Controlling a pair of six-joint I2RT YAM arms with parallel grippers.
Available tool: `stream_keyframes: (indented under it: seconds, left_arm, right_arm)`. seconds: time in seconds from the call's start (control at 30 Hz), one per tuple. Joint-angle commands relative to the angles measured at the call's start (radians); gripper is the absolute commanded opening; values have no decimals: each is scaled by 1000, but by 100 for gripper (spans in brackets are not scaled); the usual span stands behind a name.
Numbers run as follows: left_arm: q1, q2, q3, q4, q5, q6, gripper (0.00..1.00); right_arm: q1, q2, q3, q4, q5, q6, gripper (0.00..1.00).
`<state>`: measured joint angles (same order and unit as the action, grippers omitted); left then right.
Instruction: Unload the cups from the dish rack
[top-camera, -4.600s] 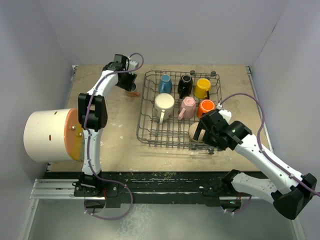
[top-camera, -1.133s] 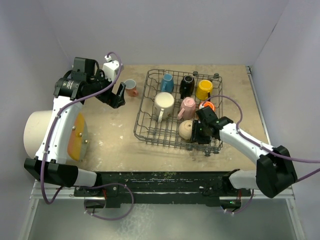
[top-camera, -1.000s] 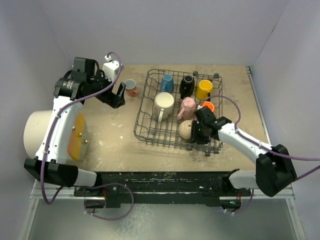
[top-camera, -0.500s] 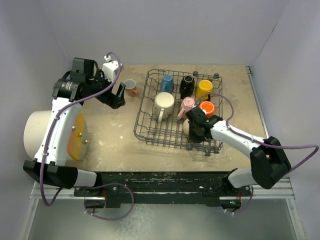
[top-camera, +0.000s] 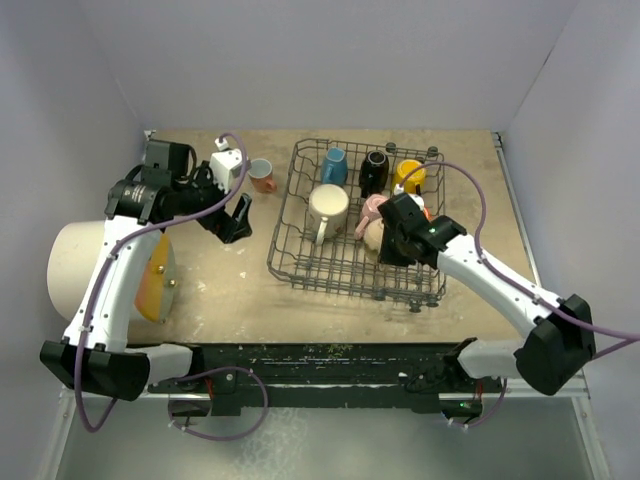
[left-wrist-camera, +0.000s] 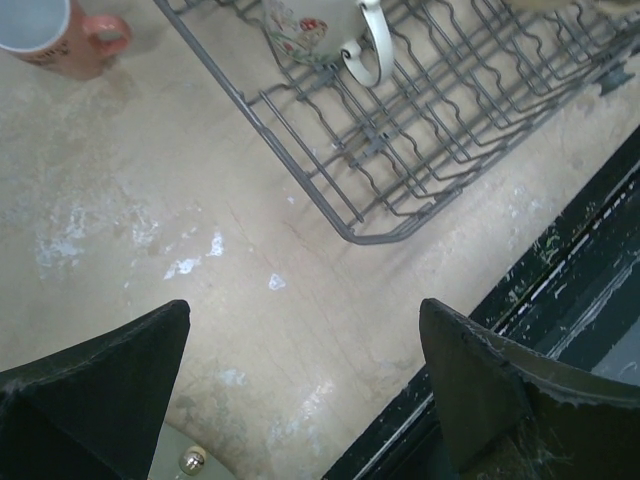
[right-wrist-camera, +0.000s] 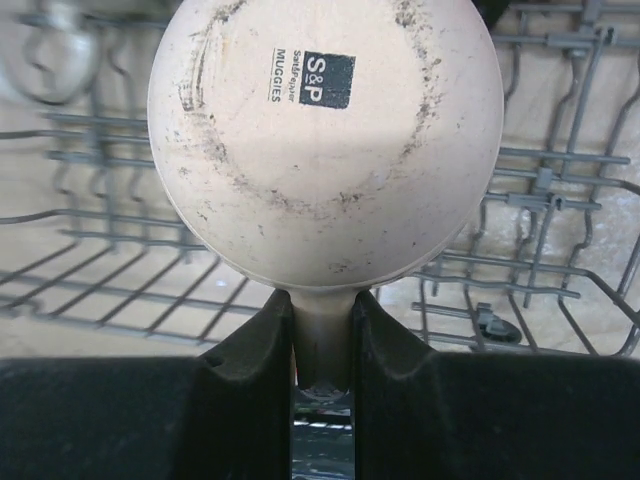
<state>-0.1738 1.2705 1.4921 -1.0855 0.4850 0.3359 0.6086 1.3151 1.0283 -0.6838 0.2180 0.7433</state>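
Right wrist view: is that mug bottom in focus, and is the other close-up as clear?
Right wrist view: the tan mug shows a sharp base, printed mark readable, no glare; the right gripper, clamped on its handle, is featureless black. Left wrist view: the dish rack wires are crisp; the left gripper has open, dark, soft-edged fingers.

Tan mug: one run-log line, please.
right end effector shut on tan mug handle | over dish rack | left end effector open, empty
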Motion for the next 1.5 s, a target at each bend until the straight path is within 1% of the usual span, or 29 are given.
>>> stream_keyframes:
  seconds: [0.0, 0.13, 0.3, 0.43, 0.53, 0.67, 0.77, 1.0, 1.13, 1.23, 1.33, 1.4, 1.47]
  left_arm:
    - [-7, -60, -70, 32, 87, 99, 99]
    - [-7, -111, -143, 78, 138, 156, 99]
    - [-8, -223, -252, 198, 229, 199, 99]
    - [-11, -308, -308, 292, 277, 249, 99]
    - [-12, -335, -321, 321, 294, 296, 99]
    - [-12, -398, -384, 392, 322, 367, 100]
    - [-12, -451, -445, 498, 326, 368, 98]
    - [-11, -476, -478, 669, 343, 277, 90]
    - [-12, -491, -495, 731, 382, 241, 87]
    - [-12, -508, -498, 799, 364, 181, 87]
    - [-11, -514, -476, 822, 354, 135, 86]
    - [-11, -513, -455, 811, 371, 118, 82]
    - [-12, -514, -443, 810, 389, 98, 73]
  right_arm:
    - [9, -82, 124, 28, -32, 30, 0]
    - [17, -118, 159, 81, -141, 83, 0]
    - [34, -153, 152, 275, -317, 223, 0]
    - [48, -155, 134, 468, -451, 354, 0]
    - [52, -163, 91, 646, -546, 453, 0]
    - [62, -173, -28, 966, -646, 623, 0]
    - [90, -171, -87, 1095, -654, 703, 0]
    - [200, -144, -102, 1250, -600, 785, 0]
    - [264, -119, -105, 1338, -557, 824, 0]
    - [310, -98, -107, 1400, -522, 847, 0]
    - [347, -79, -102, 1443, -502, 856, 0]
    - [367, -70, -105, 1490, -487, 869, 0]
    - [389, -63, -101, 1526, -471, 876, 0]
